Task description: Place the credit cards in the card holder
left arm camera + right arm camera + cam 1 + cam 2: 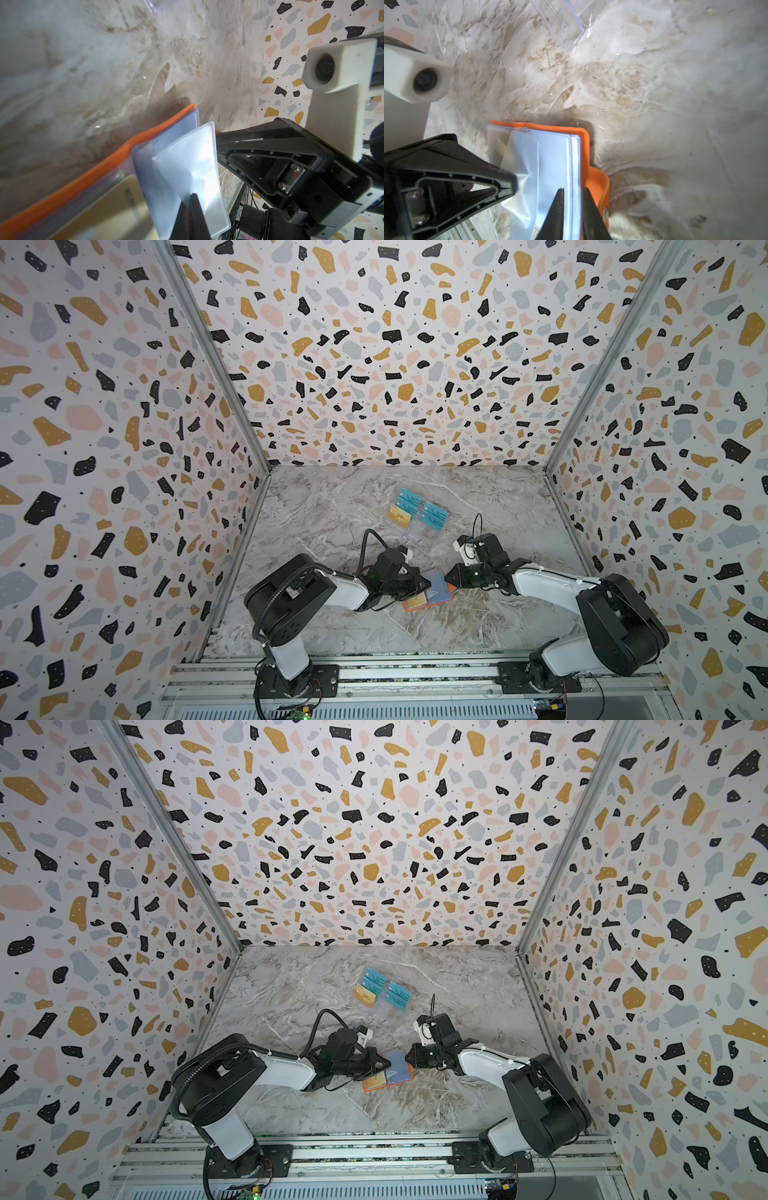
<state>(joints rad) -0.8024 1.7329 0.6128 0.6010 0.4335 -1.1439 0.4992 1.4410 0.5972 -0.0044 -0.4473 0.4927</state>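
**Opening a pocket:** The small, bright orange, book-like card holder [406,607] lies open on the grey marble-patterned table [332,510]. The left gripper [193,200], jaws pressed together, pinches one clear plastic sleeve [197,158] and holds it raised off the leaves beneath.

At the holder's opposite edge, the right gripper [572,192] straddles the rim of the sleeve stack, its jaws a narrow gap apart. Whether they nip the stack or merely rest on it cannot be told.

One flat tan-gold plastic credit card [108,212] already sits in a sleeve on the holder's left-arm half. A second tan-gold card [400,516] stands in the clear transparent plastic rack [412,537] beyond the holder and well apart from it. That card is just beside teal cards marked "VIP" [434,516]. No other tan-gold cards can be made out.

The step in hand looks like opening a free pocket. The next move likely calls for one arm to hold that pocket's mouth open. The other would let go, reach beyond the holder to the rack, and draw out the tan-gold card alone.

Three things stand in the way:
- Both grippers crowd the holder nearly tip to tip.
- The limp, glossy sleeve could slip or fall shut.
- The teal cards sit close against the wanted one.
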